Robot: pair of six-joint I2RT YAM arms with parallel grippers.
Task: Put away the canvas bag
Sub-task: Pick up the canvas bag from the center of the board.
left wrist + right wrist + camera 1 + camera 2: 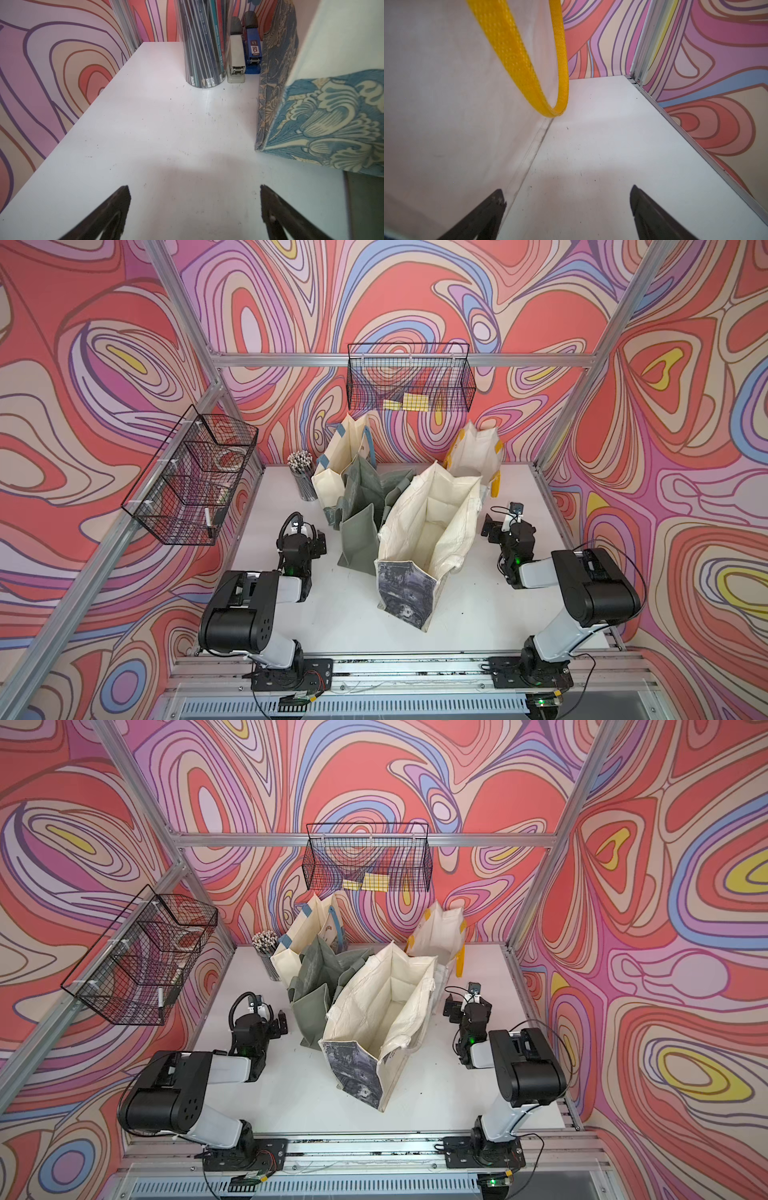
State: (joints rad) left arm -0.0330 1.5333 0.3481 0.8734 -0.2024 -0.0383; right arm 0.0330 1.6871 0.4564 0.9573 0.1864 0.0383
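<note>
Both arms sit folded, elbows high, wrists low over the white counter (pixel 332 614). The left claw (pixel 193 186) and right claw (pixel 567 188) gape empty, flanking the upright cream canvas bag with dark printed end (pixel 428 531), mid-counter.

Your canvas bag (pixel 428 531) stands upright and open on the table (pixel 332 614).
You see cream cloth, a dark printed panel on its front end, mouth gaping upward, just beside the grey-green bag (pixel 357 539).
</note>
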